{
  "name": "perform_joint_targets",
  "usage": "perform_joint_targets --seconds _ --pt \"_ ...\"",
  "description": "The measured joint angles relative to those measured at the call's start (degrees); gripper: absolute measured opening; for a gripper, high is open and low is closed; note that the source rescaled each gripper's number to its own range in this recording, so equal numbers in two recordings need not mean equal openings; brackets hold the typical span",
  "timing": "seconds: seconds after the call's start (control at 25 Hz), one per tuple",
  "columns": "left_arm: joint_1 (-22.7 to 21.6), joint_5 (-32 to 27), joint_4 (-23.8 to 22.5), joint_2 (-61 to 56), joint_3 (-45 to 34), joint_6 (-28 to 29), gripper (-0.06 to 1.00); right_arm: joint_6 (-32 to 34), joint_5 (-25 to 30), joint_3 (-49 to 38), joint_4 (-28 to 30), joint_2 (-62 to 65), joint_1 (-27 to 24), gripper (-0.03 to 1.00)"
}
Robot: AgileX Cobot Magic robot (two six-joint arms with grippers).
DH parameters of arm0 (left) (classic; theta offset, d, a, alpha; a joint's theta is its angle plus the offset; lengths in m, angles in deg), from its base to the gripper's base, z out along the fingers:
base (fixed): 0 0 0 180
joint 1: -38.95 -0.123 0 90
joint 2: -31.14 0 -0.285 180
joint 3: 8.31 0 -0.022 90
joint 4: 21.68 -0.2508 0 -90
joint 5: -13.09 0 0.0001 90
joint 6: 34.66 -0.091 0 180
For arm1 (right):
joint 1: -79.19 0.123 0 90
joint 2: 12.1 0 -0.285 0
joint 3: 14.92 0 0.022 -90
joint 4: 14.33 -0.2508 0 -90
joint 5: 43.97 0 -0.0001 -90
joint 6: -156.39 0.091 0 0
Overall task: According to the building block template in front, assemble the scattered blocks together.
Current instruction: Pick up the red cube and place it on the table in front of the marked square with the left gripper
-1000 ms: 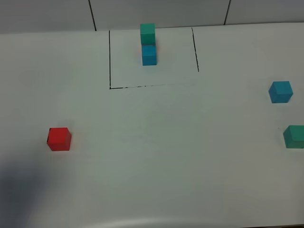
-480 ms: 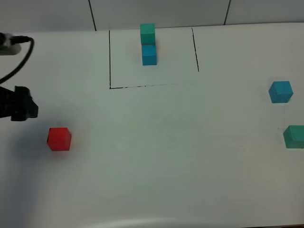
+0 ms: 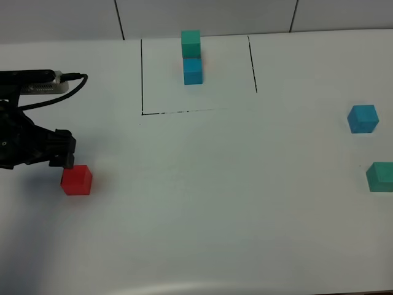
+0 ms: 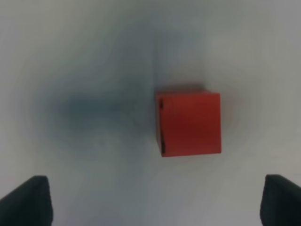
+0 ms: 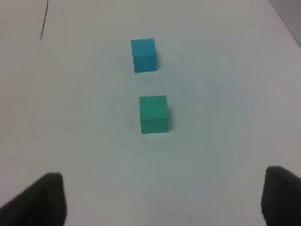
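Note:
The template, a teal-green cube joined to a blue cube, stands at the back inside thin black drawn lines. The loose red cube lies at the left. My left gripper hovers just behind and left of it, open and empty. In the left wrist view the red cube lies ahead of the open gripper. The loose blue cube and teal-green cube lie at the far right. The right wrist view shows both, blue cube and green cube, ahead of my open right gripper.
The white table carries only the cubes and the drawn frame. A cable trails from the left arm. The right arm is outside the exterior high view. The table's back edge meets a grey wall.
My left arm has come into the exterior high view from the left and moved right, to just beside the red cube. The cubes have not moved.

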Motion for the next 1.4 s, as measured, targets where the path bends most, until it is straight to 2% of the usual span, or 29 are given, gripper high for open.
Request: perform_joint_targets --seconds 0.44,0.64,0.88,0.96,1.04,1.12,1.16,1.4 --pt "1.86 2.59 -0.91 5.50 0.04 2.56 0.95 0.05 0.00 0.00 0.00 0.00 0.00 0.69" --pt "3.95 6.00 -2.13 9.76 0.04 2.64 0.95 0.05 0.00 0.00 0.00 0.00 0.00 0.69" --pt "3.99 9.18 -2.13 15.58 0.04 4.09 0.92 0.05 0.00 0.00 0.00 0.00 0.00 0.69" --pt "3.99 10.21 -2.13 17.11 0.04 4.60 0.80 0.05 0.00 0.00 0.00 0.00 0.00 0.69" --pt "3.99 10.80 -2.13 17.64 0.04 5.33 0.59 0.05 0.00 0.00 0.00 0.00 0.00 0.69" --pt "3.99 11.52 -2.13 17.63 0.04 5.79 0.26 0.05 0.00 0.00 0.00 0.00 0.00 0.69" --pt "3.99 11.82 -2.13 17.63 0.04 5.87 0.00 0.05 0.00 0.00 0.00 0.00 0.00 0.69" --pt "3.99 11.05 -2.13 17.65 1.25 2.11 0.01 0.05 0.00 0.00 0.00 0.00 0.00 0.69"
